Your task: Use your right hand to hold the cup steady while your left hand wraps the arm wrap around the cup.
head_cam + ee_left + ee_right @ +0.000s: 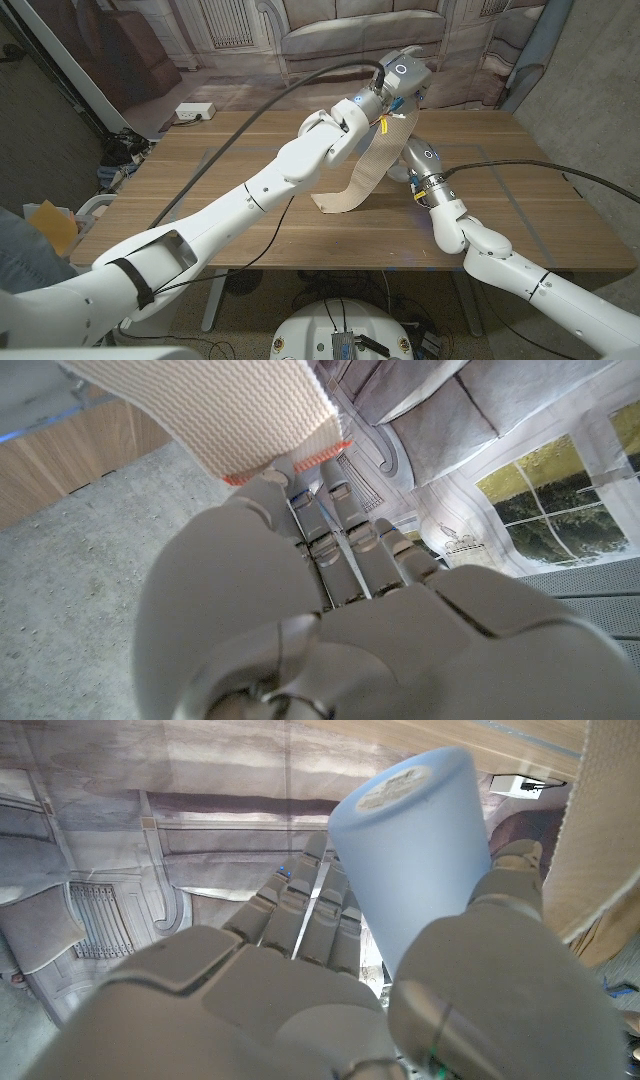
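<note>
In the right wrist view my right hand (pixel 300 970) grips a light blue cup (pixel 420 850), thumb pressed on its side. The beige ribbed arm wrap (pixel 365 170) hangs from my left hand (pixel 397 80) above the far middle of the table, and its lower end lies on the wood. My right hand (pixel 412 160) stands just behind the strip, which hides most of the cup there. The left wrist view shows my left hand (pixel 300 590) holding the wrap's orange-edged end (pixel 230 410) at its fingertips. The wrap (pixel 610 820) also hangs beside the cup.
The wooden table (pixel 200 190) lies mostly bare to the left and right of the hands. A white power strip (pixel 195 111) sits on the table's far left corner. A person's sleeve and a yellow object (pixel 50 225) show at the left edge.
</note>
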Motion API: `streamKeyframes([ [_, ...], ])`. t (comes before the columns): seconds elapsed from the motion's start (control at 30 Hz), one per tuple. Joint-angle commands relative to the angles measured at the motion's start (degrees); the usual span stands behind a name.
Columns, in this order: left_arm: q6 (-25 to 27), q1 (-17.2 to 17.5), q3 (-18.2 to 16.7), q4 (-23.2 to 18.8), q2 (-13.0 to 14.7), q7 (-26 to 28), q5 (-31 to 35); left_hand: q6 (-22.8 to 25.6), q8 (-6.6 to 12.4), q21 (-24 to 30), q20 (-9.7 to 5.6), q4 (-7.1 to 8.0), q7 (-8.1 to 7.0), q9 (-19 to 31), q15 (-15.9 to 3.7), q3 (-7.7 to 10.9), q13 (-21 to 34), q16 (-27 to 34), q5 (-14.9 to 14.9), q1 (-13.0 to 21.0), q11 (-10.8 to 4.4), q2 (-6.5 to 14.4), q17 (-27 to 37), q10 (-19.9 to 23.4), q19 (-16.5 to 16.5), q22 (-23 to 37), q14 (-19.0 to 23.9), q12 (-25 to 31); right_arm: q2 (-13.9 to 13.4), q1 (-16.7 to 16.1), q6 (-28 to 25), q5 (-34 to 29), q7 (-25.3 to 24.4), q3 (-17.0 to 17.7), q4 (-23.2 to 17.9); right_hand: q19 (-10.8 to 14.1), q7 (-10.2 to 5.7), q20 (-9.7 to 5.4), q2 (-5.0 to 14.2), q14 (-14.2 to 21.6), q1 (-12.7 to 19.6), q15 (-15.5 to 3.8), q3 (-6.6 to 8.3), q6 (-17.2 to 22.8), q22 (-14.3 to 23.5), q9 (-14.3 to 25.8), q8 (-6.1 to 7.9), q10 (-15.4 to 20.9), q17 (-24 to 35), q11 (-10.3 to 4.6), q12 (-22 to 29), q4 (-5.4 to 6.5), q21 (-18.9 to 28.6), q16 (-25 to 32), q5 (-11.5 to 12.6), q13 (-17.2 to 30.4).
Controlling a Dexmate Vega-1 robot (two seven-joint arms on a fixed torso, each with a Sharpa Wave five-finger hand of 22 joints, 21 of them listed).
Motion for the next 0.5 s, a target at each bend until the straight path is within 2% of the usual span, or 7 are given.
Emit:
streamKeyframes([
  [0.03, 5.5, -1.1, -1.3, 3.2, -0.7, -0.3, -1.7, 0.0, 0.37, -0.3, -1.30, 0.05, -0.11, 0.2, -4.13, 0.46, 16.0, -0.2, 0.3, -0.3, -0.80, 0.0, 0.1, 1.1, -0.2, 0.2, -0.3, 0.1, -1.3, -4.3, 1.4, 1.9, -2.7, 3.7, -2.5, -0.4, -12.74, -1.37, 12.78, 0.6, 12.7, -7.41, 4.55, 13.6, -0.1, 0.2, 0.38, 7.9, 0.1, -6.98, 0.3, 3.96, -0.3, -0.1, -0.1, 0.2],
  [0.5, 9.3, -0.4, -2.3, 4.3, 1.0, 1.3, -5.7, 0.1, 0.48, -0.2, -1.32, -0.03, 0.12, 0.3, -4.24, 0.89, 16.2, 0.0, 0.3, -0.5, -0.64, -0.1, 0.2, 1.3, -0.1, 0.2, -0.1, 0.0, -0.5, -7.9, 3.8, 4.7, -6.4, 8.2, -4.7, -0.5, -12.72, -1.00, 12.61, 1.0, 12.7, -7.28, 4.82, 14.5, -0.2, 0.2, 0.60, 8.9, 0.2, -6.95, 0.2, 4.10, -0.3, 0.0, -0.2, 0.2],
])
